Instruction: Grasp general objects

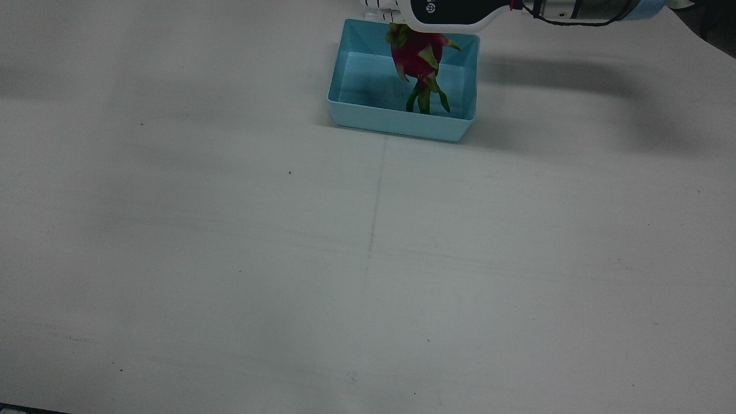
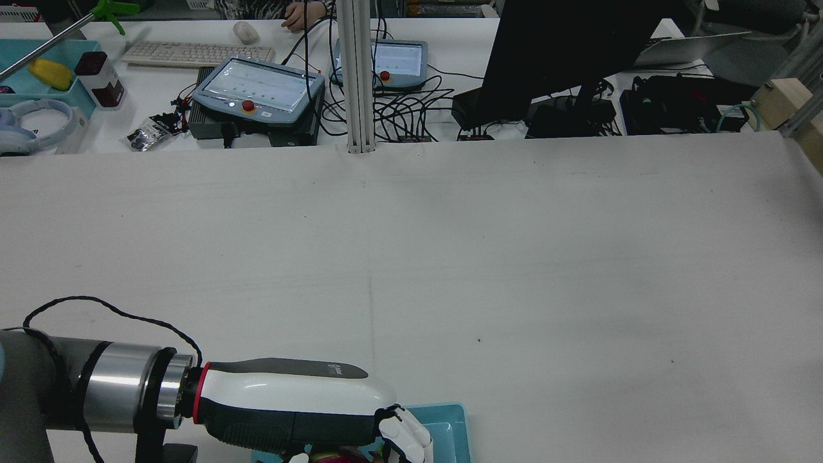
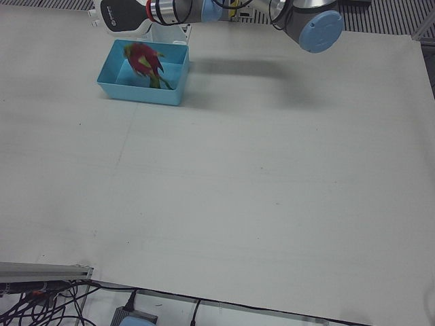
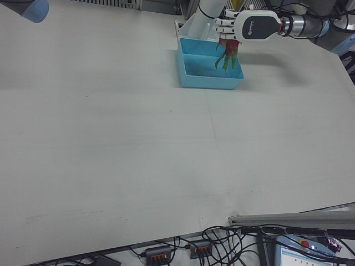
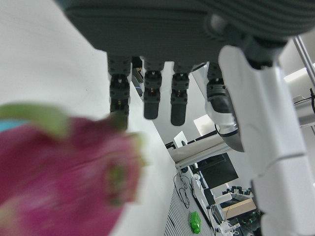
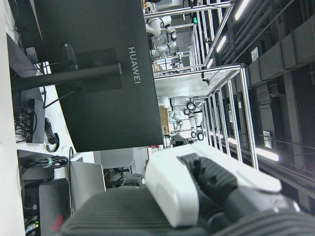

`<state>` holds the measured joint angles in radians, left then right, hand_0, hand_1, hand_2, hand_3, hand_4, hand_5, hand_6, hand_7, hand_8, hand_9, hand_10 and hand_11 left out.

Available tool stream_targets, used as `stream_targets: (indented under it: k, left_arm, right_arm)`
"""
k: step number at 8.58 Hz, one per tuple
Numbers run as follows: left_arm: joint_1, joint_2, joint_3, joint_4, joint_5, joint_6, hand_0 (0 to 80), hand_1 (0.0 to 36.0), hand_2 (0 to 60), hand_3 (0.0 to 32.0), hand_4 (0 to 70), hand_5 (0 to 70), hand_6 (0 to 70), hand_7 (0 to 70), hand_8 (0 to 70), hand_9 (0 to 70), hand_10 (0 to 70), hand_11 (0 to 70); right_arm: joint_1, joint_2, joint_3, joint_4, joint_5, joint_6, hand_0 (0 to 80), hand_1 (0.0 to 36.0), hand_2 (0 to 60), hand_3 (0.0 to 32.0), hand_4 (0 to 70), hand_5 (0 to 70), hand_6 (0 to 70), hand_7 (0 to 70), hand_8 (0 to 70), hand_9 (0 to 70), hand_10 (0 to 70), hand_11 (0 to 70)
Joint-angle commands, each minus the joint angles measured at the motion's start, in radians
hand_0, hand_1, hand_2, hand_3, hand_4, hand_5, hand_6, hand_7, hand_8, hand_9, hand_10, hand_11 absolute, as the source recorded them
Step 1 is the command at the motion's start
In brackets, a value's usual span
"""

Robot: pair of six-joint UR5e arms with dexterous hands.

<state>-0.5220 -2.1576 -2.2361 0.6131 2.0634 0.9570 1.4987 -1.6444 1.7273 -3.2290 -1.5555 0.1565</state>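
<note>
Over blue bin [image 1: 368, 118], left hand [image 4: 228, 26] fingers spread, blurred dragon fruit [image 1: 418, 60] beneath, HUAWEI monitor [image 6: 93, 73].

Matt white table [image 1: 230, 230]; smooth, seemingly plastic blue tray [image 1: 397, 123]; glossy white-and-black plastic left hand [image 4: 244, 26]; waxy, scaly dragon fruit [image 1: 417, 57].

left hand [image 4: 230, 26] above bin [image 1: 351, 117] | dragon fruit [image 1: 417, 57] over bin | table [image 1: 230, 259]
</note>
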Motion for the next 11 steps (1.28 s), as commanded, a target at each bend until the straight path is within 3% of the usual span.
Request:
stream_targets:
  k: [1,2,3,4,5,6,7,8,9,10,11]
  left_arm:
    - [-0.076,0.065,0.051,-0.033,0.001,-0.012,55.0,6.9,0.0,4.2,19.8,68.6,8.8,19.5,12.0,11.5,8.3,13.0]
    - [-0.201,0.073,0.102,-0.067,0.010,-0.024,52.0,2.2,0.0,0.0,24.2,70.0,13.1,27.0,20.6,15.7,10.2,15.1]
    - [-0.358,0.073,0.177,-0.150,0.029,-0.079,55.0,6.4,0.0,0.0,29.3,69.1,16.8,29.8,22.3,16.8,11.2,16.8]
    - [-0.486,0.064,0.319,-0.244,0.032,-0.108,59.2,10.3,0.0,0.0,34.8,64.5,19.9,30.6,23.6,17.2,11.8,17.9]
    - [-0.544,0.032,0.440,-0.312,0.030,-0.130,62.3,11.9,0.0,0.0,40.5,65.6,24.6,33.2,26.0,18.8,12.6,19.1]
    - [-0.591,-0.014,0.545,-0.350,0.017,-0.133,62.1,11.3,0.0,0.0,44.5,67.5,28.1,34.3,27.3,19.5,12.8,19.4]
    - [-0.625,-0.030,0.619,-0.396,-0.009,-0.150,63.6,11.9,0.0,0.0,47.3,70.0,30.3,34.9,27.7,19.1,12.2,18.4]
    - [-0.666,-0.024,0.688,-0.483,-0.117,-0.194,70.0,15.2,0.0,0.0,49.8,70.0,33.5,35.8,26.6,18.7,11.8,18.1]
    - [-0.690,-0.001,0.790,-0.587,-0.217,-0.268,68.3,15.3,0.0,0.0,49.3,70.0,33.0,34.6,26.2,17.2,10.4,16.1]
    - [-0.713,-0.001,0.843,-0.605,-0.259,-0.268,65.7,14.8,0.0,0.0,48.3,70.0,32.7,34.7,26.0,16.0,9.2,14.4]
    - [-0.713,0.004,0.907,-0.628,-0.349,-0.273,64.1,14.6,0.0,0.0,48.1,70.0,33.3,33.7,24.7,13.7,8.0,12.5]
  right_arm:
    - [-0.002,0.000,-0.002,0.000,0.000,0.000,0.0,0.0,0.0,0.0,0.0,0.0,0.0,0.0,0.0,0.0,0.0,0.0]
    - [0.000,0.000,-0.002,0.000,0.000,0.000,0.0,0.0,0.0,0.0,0.0,0.0,0.0,0.0,0.0,0.0,0.0,0.0]
    - [-0.002,0.000,-0.002,0.000,0.000,0.000,0.0,0.0,0.0,0.0,0.0,0.0,0.0,0.0,0.0,0.0,0.0,0.0]
    - [-0.002,0.000,-0.002,0.000,0.000,0.000,0.0,0.0,0.0,0.0,0.0,0.0,0.0,0.0,0.0,0.0,0.0,0.0]
    - [-0.002,0.000,-0.002,0.000,0.000,0.000,0.0,0.0,0.0,0.0,0.0,0.0,0.0,0.0,0.0,0.0,0.0,0.0]
    - [-0.002,0.000,-0.002,0.000,0.000,0.000,0.0,0.0,0.0,0.0,0.0,0.0,0.0,0.0,0.0,0.0,0.0,0.0]
    - [-0.002,0.000,-0.002,0.000,0.000,0.000,0.0,0.0,0.0,0.0,0.0,0.0,0.0,0.0,0.0,0.0,0.0,0.0]
    - [-0.002,0.000,-0.002,0.000,0.000,0.000,0.0,0.0,0.0,0.0,0.0,0.0,0.0,0.0,0.0,0.0,0.0,0.0]
    - [-0.002,0.000,-0.002,0.000,0.000,0.000,0.0,0.0,0.0,0.0,0.0,0.0,0.0,0.0,0.0,0.0,0.0,0.0]
    - [-0.002,0.000,-0.002,0.000,0.000,0.000,0.0,0.0,0.0,0.0,0.0,0.0,0.0,0.0,0.0,0.0,0.0,0.0]
    - [-0.002,0.000,-0.002,0.000,0.000,0.000,0.0,0.0,0.0,0.0,0.0,0.0,0.0,0.0,0.0,0.0,0.0,0.0]
